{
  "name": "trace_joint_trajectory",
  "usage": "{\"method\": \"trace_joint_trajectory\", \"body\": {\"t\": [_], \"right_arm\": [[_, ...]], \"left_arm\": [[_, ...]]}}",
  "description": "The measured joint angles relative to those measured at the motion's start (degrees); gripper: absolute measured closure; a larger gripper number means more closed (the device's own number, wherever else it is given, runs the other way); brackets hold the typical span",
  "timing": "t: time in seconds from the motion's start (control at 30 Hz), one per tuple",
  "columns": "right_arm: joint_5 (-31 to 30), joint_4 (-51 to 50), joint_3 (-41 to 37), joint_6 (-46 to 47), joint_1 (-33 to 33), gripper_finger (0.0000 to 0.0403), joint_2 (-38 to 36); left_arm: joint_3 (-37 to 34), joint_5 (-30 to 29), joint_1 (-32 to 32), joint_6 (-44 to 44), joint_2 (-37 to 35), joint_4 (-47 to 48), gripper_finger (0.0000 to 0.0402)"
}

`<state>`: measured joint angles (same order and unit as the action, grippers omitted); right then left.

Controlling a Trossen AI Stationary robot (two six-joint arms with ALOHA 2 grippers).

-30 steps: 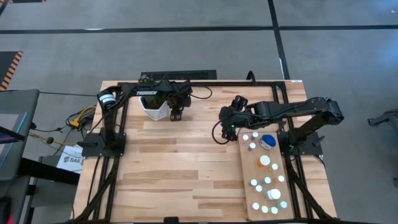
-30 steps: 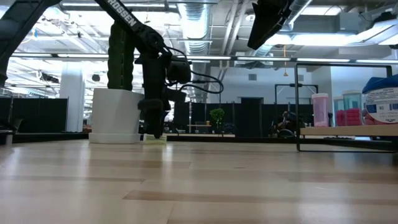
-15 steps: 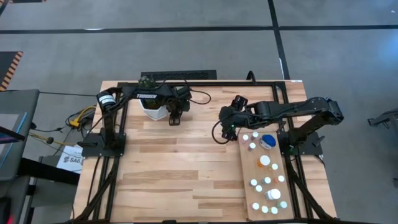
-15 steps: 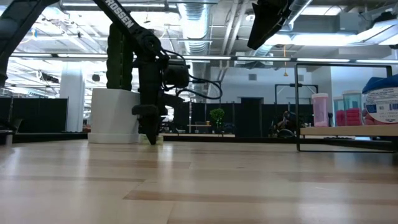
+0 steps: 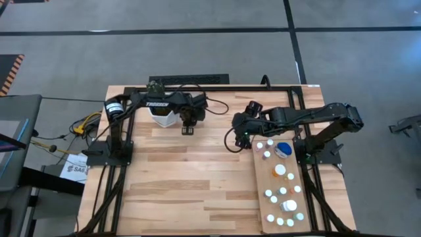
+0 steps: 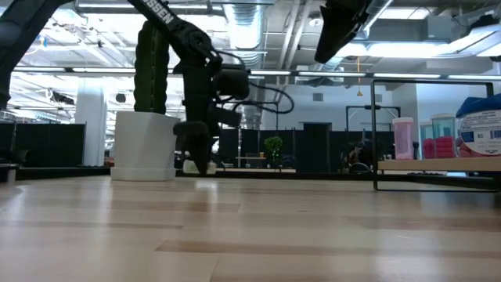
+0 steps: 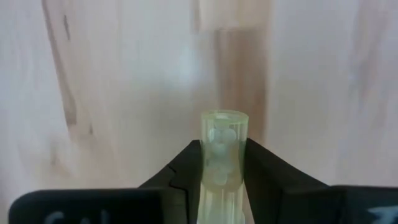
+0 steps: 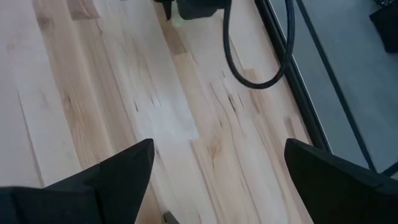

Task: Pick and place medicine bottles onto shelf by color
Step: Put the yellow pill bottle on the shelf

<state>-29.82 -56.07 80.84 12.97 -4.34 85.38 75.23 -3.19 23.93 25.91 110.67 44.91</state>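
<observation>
my left gripper (image 7: 222,163): closed on a small vial (image 7: 222,149), one dark finger on each side of its body; sits at the far side of the table, just beside the white pot (image 5: 161,113)
vial: pale yellow-green, translucent, cylindrical, round top rim showing, pale lumps visible inside; smooth wall, looks slippery
vial contact: low view shows a pale bit at my fingertips right at the tabletop (image 5: 184,184), so I judge it's grasped but not lifted clear
risk 1: smooth round body between flat dark pads, could twist or slide out on lift if the grip is off-centre
risk 2: pot is right next to my wrist, a sloppy swing could clip it
risk 3: long carry across to the shelf (image 5: 262,191), which is well apart from here; a jolt could drop the vial
my right gripper (image 5: 240,130): open, fingers spread wide, nothing between them; hovers near the shelf's far end and sits on my route, so the arms could meet
tabletop: striped pale wood planks, matte grain, flat
shelf: smooth pale plywood panel on the right side of the table, narrow rectangle
medicine bottles (image 5: 284,197): many already on the shelf, mostly white round caps, one larger blue cap (image 5: 284,149), orange and teal ones too
risk 4: shelf is crowded, setting down could knock neighbours; colour match for yellow-green is hard to judge from above
pot: white, matte, angular sides, green plant in it
</observation>
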Motion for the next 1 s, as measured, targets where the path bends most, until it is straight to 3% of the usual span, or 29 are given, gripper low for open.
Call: {"method": "trace_joint_trajectory", "body": {"t": [0.17, 0.43, 0.7, 1.0], "right_arm": [[-0.02, -2.87, 0.0, 0.04, 0.0, 0.0023, 0.0], [-0.04, -5.6, 0.0, 0.5, -0.53, 0.0023, 0.0], [-0.04, -9.69, 0.0, 6.24, -2.32, 0.0023, 0.0], [0.3, -16.54, -0.02, 18.68, -10.22, 0.0023, 0.0]], "left_arm": [[1.61, 1.53, -4.07, -1.53, 0.0, 0.58, 0.0321], [1.61, 5.47, -13.94, -11.08, 0.0, 0.47, 0.032], [1.61, 6.36, -23.81, -35.37, 0.0, -6.05, 0.0319], [1.61, 5.62, -29.9, -54.14, 0.0, -11.0, 0.0319]]}}
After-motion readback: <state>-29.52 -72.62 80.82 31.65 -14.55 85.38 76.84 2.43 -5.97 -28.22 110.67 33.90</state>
